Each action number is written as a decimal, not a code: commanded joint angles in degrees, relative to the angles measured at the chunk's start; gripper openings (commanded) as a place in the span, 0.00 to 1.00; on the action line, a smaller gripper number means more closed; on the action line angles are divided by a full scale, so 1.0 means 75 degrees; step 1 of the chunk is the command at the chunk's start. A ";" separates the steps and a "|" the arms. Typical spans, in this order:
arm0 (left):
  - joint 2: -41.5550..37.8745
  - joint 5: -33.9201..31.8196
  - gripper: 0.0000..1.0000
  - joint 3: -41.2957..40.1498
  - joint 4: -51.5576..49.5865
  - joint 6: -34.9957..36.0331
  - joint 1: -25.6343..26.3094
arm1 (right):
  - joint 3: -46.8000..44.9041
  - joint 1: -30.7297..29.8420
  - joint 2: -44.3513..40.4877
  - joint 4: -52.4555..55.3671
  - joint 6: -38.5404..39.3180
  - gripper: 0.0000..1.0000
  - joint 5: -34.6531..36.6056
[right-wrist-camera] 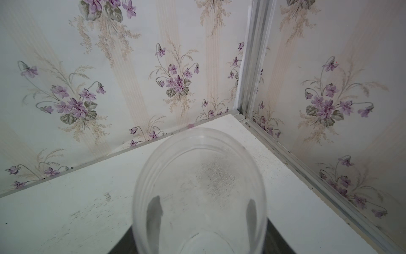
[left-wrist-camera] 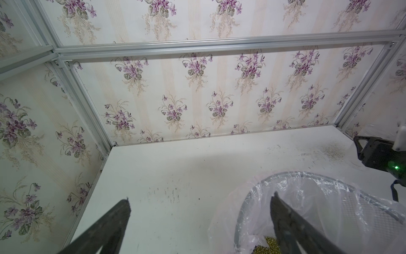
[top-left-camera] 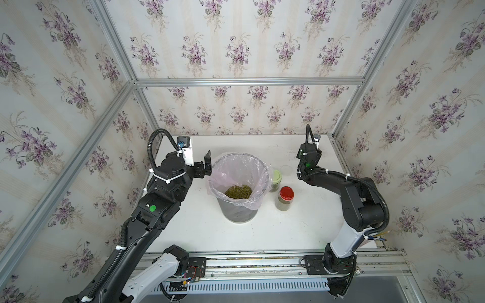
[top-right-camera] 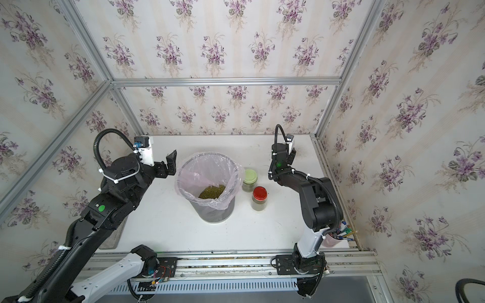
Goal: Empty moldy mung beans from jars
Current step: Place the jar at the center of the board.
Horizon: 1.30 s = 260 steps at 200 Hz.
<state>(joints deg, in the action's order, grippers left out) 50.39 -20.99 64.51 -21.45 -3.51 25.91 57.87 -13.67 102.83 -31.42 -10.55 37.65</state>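
Note:
The big grey bin [top-left-camera: 263, 163] with a pink liner stands mid-table, a heap of mung beans [top-left-camera: 238, 191] [top-right-camera: 212, 192] at its bottom. Two closed jars holding beans stand right of it: a pale-green-lidded jar [top-left-camera: 275, 179] [top-right-camera: 249, 179] and a red-lidded jar [top-left-camera: 285, 198] [top-right-camera: 259, 198]. My left gripper [top-left-camera: 208, 164] [left-wrist-camera: 201, 198] hangs open and empty at the bin's left rim. In the right wrist view, my right gripper [right-wrist-camera: 204, 200] is shut on a clear, empty, lidless jar [right-wrist-camera: 197, 154], near the table's back right corner. Both top views hide its jaws under the wrist.
Floral walls with aluminium posts close the table at the back and both sides. A dusty patch of specks [left-wrist-camera: 334, 151] marks the table at the back right. A faint translucent round thing [top-left-camera: 284, 169] lies behind the green-lidded jar. A cup of pens [top-right-camera: 338, 233] stands front right.

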 commanded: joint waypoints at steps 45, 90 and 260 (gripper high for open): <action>-0.0043 0.0182 1.00 -0.0111 0.0376 -0.0317 0.0001 | 0.1249 0.0504 0.1354 -0.0020 -0.0158 0.40 -0.0809; -0.0008 0.0148 1.00 -0.0109 0.0372 -0.0333 0.0002 | 0.1282 0.0676 0.1043 0.1152 -0.0704 0.40 -0.0834; -0.0174 -0.0062 1.00 -0.0161 0.0386 -0.0390 -0.0011 | -0.0367 0.0497 -0.0354 0.1718 -0.1083 0.39 -0.1902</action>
<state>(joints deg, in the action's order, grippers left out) 49.32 -20.08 63.44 -20.12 -5.21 25.85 59.42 -8.97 102.10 -12.21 -18.22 26.09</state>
